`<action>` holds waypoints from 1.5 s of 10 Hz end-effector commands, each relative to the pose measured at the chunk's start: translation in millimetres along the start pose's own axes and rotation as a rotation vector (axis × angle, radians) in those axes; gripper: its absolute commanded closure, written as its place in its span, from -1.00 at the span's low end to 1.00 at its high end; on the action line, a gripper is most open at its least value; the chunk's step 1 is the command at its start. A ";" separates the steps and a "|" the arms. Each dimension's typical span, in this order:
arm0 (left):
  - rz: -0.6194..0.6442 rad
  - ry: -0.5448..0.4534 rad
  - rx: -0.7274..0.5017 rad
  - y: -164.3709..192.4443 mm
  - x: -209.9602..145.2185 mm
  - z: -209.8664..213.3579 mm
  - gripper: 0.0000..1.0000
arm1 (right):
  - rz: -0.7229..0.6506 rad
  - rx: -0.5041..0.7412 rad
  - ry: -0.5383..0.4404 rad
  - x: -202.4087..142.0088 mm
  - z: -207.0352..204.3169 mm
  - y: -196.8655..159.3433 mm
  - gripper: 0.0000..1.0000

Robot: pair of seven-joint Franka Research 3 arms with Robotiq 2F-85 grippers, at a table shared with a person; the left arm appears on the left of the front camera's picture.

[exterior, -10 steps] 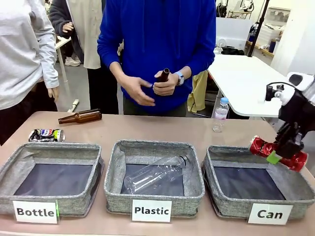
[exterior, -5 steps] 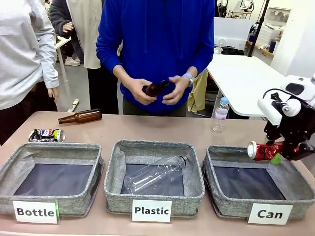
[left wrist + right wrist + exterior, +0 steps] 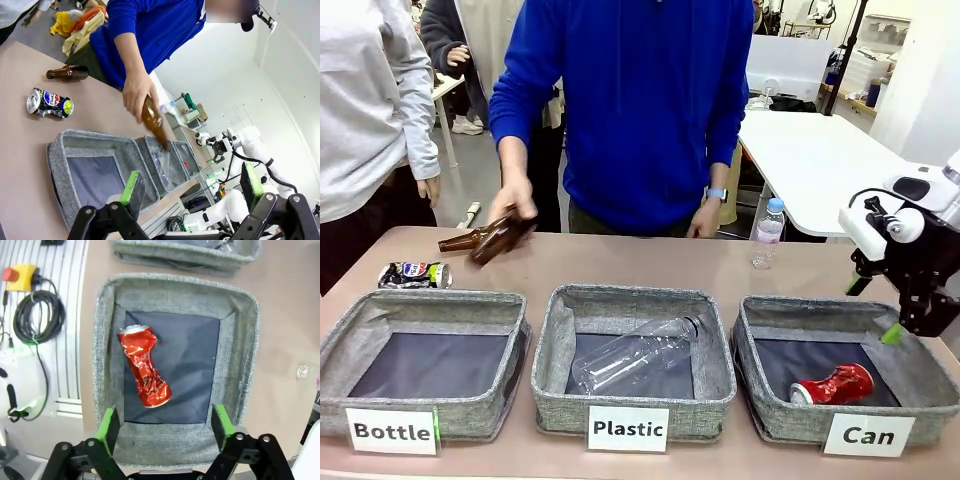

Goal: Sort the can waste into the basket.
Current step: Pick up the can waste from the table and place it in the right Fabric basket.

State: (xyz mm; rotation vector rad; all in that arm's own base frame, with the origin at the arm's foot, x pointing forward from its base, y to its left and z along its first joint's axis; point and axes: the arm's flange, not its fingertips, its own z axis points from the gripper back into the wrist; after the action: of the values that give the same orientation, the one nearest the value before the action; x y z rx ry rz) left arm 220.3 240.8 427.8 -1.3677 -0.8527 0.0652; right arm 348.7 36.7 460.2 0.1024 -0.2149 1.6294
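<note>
A crushed red can [image 3: 832, 385] lies on the dark bottom of the grey basket [image 3: 756, 322] labelled "Can", at the right of the row. My right gripper [image 3: 876, 310] hangs open above that basket's far right corner, with nothing between its fingers. In the right wrist view the red can [image 3: 144, 371] lies below the open right gripper [image 3: 165, 427], inside the basket [image 3: 247, 355]. A second crushed can [image 3: 414, 275] lies on the table at the far left, also visible as the can [image 3: 50, 102] in the left wrist view. My left gripper [image 3: 191, 182] is open and empty.
The person's hand holds a brown bottle [image 3: 500, 238] low over the table's far left, beside another brown bottle [image 3: 67, 73] lying there. The "Plastic" basket [image 3: 552, 330] holds a clear bottle [image 3: 635, 355]. The "Bottle" basket [image 3: 420, 300] stands left. A small water bottle [image 3: 768, 232] stands behind.
My right gripper has opened and the red can has dropped into the "Can" basket. The person has swung the brown bottle from chest height down to the table's left.
</note>
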 end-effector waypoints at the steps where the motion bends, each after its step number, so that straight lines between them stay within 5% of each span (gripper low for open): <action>1: -0.028 -0.006 -0.014 -0.8 0.0 0.4 -1.00 | -0.111 -0.003 -0.027 2.4 -14.0 10.4 -1.00; 2: 0.000 0.000 0.000 0.0 0.0 0.0 -1.00 | -0.204 0.022 -0.061 2.4 -13.2 7.1 -1.00; 5: -0.058 0.073 -0.079 -76.3 26.4 98.8 -1.00 | -0.591 0.195 -0.226 8.3 4.1 -3.5 -1.00; 7: -0.030 0.121 -0.153 -83.4 19.8 134.3 -1.00 | -0.801 0.316 -0.391 6.2 14.8 -10.2 -1.00; 8: -0.023 0.123 -0.163 -81.5 14.3 136.7 -1.00 | -1.010 0.349 -0.468 2.7 18.8 -14.6 -1.00; 11: 0.005 0.205 -0.163 -68.8 -11.3 93.2 -1.00 | -1.322 0.586 -0.760 -31.3 36.6 -7.1 -1.00; 13: -0.017 0.299 -0.163 -59.0 -30.9 37.1 -1.00 | -1.598 0.658 -0.854 -62.7 46.1 9.1 -1.00; 15: -0.070 0.497 -0.057 -49.3 -49.7 -26.3 -1.00 | -1.680 0.636 -0.895 -82.5 46.0 31.2 -1.00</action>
State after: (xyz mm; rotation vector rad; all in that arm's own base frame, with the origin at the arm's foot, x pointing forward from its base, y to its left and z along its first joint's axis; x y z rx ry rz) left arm 173.2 216.3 449.3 -1.4336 -0.5112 -0.2653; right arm 334.8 -65.1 486.0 1.1372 -0.1207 -0.1154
